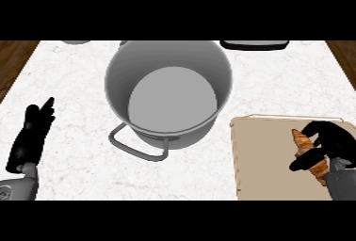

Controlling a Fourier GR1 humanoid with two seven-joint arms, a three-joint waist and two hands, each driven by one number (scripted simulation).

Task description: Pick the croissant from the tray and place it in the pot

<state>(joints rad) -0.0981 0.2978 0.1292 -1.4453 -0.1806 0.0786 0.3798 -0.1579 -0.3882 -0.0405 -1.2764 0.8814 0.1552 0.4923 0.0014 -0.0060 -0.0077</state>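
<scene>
Over the tray, the right robot hand curls around the croissant; left robot hand rests straight-fingered.

Left hand: black, slender fingers, grey forearm at the wrist.
Right hand: black, grey forearm below.

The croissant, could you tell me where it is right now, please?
In the head view the croissant is low on the right, over the tray, with the right hand curled round it, right of the pot.
</scene>
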